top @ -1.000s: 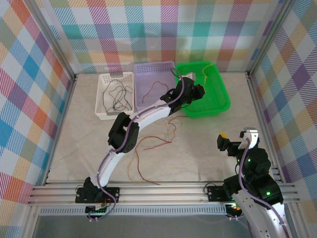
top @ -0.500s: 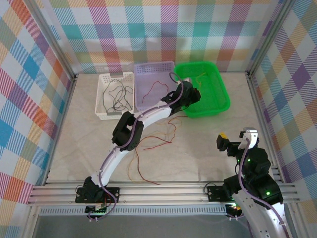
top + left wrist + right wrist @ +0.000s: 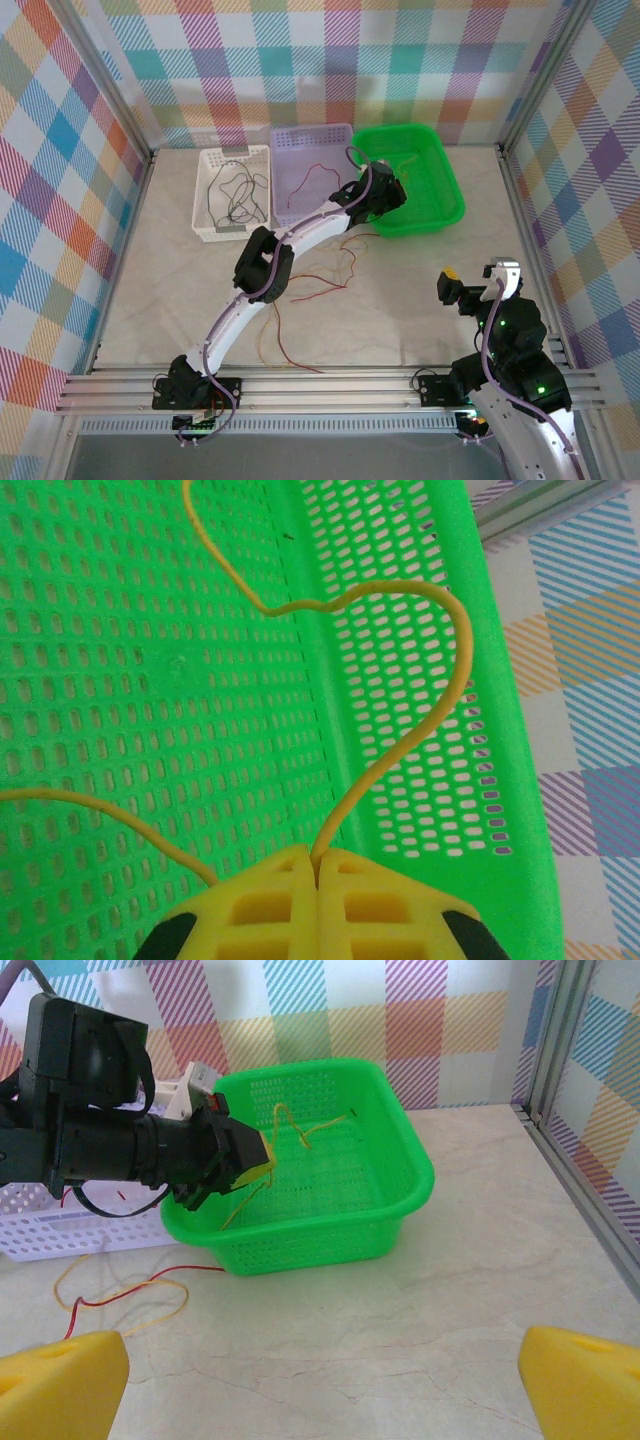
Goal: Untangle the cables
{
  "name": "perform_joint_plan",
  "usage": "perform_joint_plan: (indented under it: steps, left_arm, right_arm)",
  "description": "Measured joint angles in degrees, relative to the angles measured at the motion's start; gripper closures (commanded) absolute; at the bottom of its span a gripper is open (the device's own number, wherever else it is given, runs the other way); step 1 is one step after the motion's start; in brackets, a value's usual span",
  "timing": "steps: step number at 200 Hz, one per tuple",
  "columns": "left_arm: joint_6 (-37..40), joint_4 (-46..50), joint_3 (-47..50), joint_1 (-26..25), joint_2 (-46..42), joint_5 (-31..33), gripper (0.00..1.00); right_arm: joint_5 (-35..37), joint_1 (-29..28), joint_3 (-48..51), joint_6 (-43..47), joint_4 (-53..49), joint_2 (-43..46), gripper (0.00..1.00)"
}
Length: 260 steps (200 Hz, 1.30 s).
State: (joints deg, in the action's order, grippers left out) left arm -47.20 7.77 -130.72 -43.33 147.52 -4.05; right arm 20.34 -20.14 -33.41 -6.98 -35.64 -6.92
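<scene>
Top external view gives the lay of the job: the table [image 3: 400, 320] carries three containers along its far edge, a green basket [image 3: 410, 228], a purple basket [image 3: 310, 130] and a white basket [image 3: 200, 200], set side by side. The left gripper [image 3: 317, 865] is reached out over the floor of the green basket. Its fingers are pressed together on a yellow cable [image 3: 430, 720], which rises from the seam between them and loops across the mesh. The right gripper [image 3: 325, 1350] hangs over the near right of the table, fingers spread wide and holding nothing.

A black cable [image 3: 237, 190] lies coiled in the white basket, and a red cable [image 3: 305, 182] lies in the purple basket. By my reading the sorting is past halfway: one colour goes to each basket, and the yellow one is over its basket but not yet let go.

What is left is the loose cables [image 3: 300, 290], a red strand and an orange-yellow strand lying crossed on the bare table in front of the baskets. Whether they are knotted or merely overlapping is too fine to tell.
</scene>
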Motion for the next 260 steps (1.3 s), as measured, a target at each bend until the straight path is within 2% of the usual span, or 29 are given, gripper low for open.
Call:
perform_joint_plan:
  steps: [114,151,199,260]
  left_arm:
    - [-0.07,5.57,-5.60,0.66,1.05,-0.85,0.72]
    - [0.20,6.91,-7.80,0.74,1.16,-0.92,0.60]
    - [0.31,9.33,-10.56,0.79,1.25,-0.94,0.54]
    - [2.21,11.08,-14.10,1.44,1.16,-1.66,0.40]
  right_arm:
    - [0.00,0.00,0.00,0.00,0.00,0.00,0.00]
    - [0.00,0.00,0.00,0.00,0.00,0.00,0.00]
    - [0.00,0.00,0.00,0.00,0.00,0.00,0.00]
    - [0.00,0.00,0.00,-0.02,0.00,-0.11,0.00]
